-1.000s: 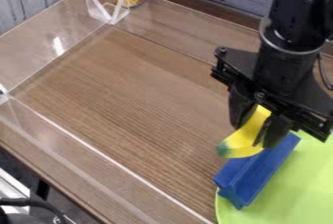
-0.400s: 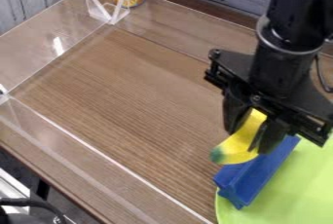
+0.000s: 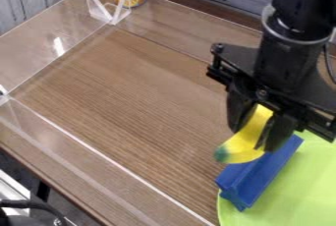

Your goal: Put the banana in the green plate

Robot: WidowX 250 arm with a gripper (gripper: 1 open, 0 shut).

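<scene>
Wooden tabletop (image 3: 132, 83) with clear walls carries the green plate (image 3: 296, 196) at the lower right, and a blue block (image 3: 260, 176) lies on its edge. Gripper (image 3: 262, 130) points down with jaws pinching the banana (image 3: 247, 140), which hangs above the block near the plate's rim. Picking up seems done; what is left is carrying it over the plate and releasing it.

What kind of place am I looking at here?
Probably a robotics lab bench: a black gripper holds a small yellow toy banana over a wood-grain table fenced by clear plastic walls.
</scene>
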